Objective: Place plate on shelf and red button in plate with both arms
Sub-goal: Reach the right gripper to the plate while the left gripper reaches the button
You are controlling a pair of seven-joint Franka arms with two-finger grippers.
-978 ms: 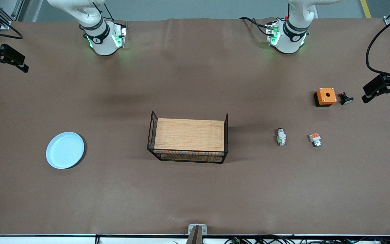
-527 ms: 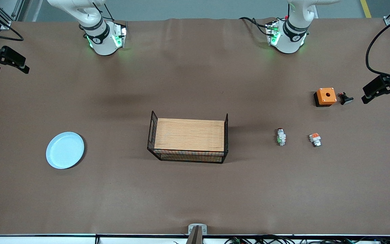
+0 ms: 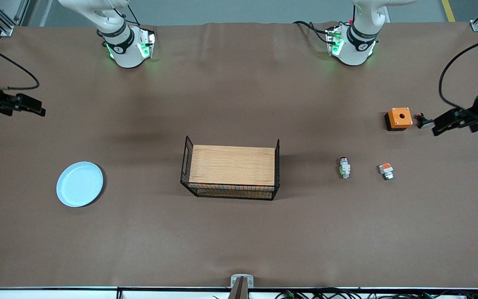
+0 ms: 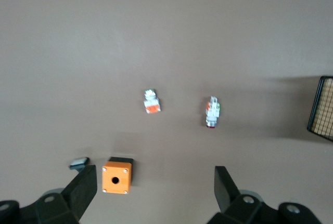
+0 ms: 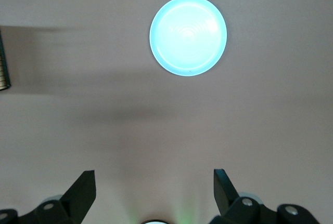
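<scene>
The pale blue plate (image 3: pixel 80 184) lies flat on the table toward the right arm's end; the right wrist view shows the plate (image 5: pixel 188 35) whole. My right gripper (image 3: pixel 35 109) hangs open and empty over bare table, well apart from the plate. The red button (image 3: pixel 345 167), a small white-grey part with green marks, lies toward the left arm's end, and the left wrist view also shows the red button (image 4: pixel 212 112). My left gripper (image 3: pixel 440 124) hangs open and empty high above the orange box (image 3: pixel 399 118). Its fingers (image 4: pixel 86 187) stand wide apart.
A black wire rack with a wooden top (image 3: pixel 231 170) stands mid-table. A white piece with an orange block (image 3: pixel 386 170) lies beside the red button. A small black part (image 3: pixel 423 121) sits next to the orange box, far below the left gripper.
Both grippers have come in from the table's ends, lower in the front view. The left one is still well above the black part by the orange box. Nothing on the table has moved.
</scene>
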